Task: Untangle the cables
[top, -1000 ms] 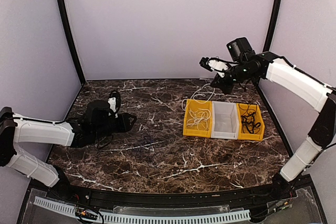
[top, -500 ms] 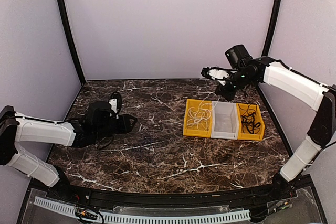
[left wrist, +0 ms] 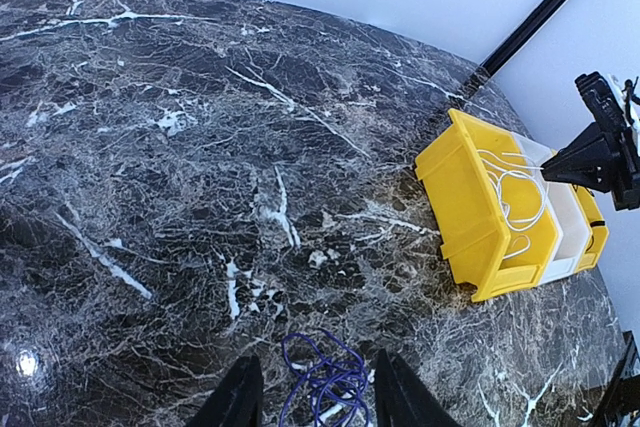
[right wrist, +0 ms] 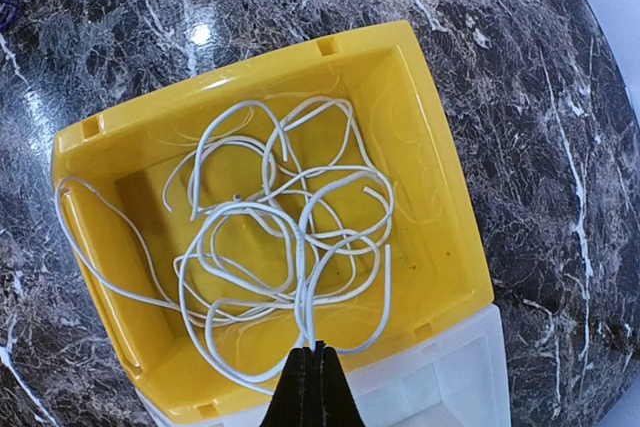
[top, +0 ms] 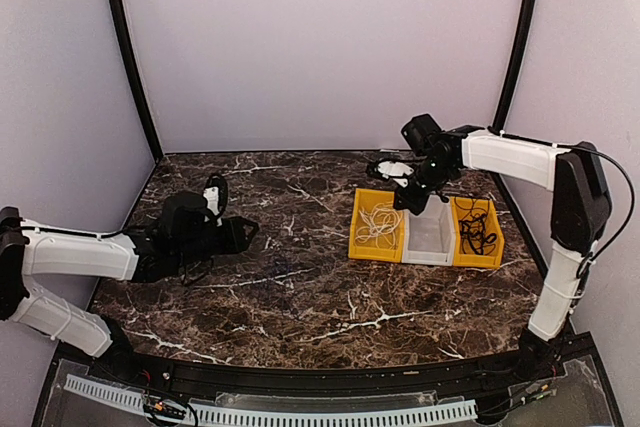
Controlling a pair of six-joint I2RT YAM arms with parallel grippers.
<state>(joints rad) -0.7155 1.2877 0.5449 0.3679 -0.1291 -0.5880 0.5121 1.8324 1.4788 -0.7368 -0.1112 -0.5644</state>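
Note:
Several white cables lie looped in the left yellow bin; they also show in the top view. My right gripper hangs over that bin's right edge, shut on a white cable whose strands run up into its tips. It points down in the top view. A purple cable lies bunched on the marble beyond the fingers of my open left gripper, which reaches low over the table at the left. Black cables fill the right yellow bin.
Three bins stand in a row at the right: a yellow one, a white one, and another yellow one. The dark marble table ends at a black frame and lilac walls.
My right arm has swung left and down from behind the bins to over the left yellow bin, lowering the white cable into it. The left arm has barely moved.

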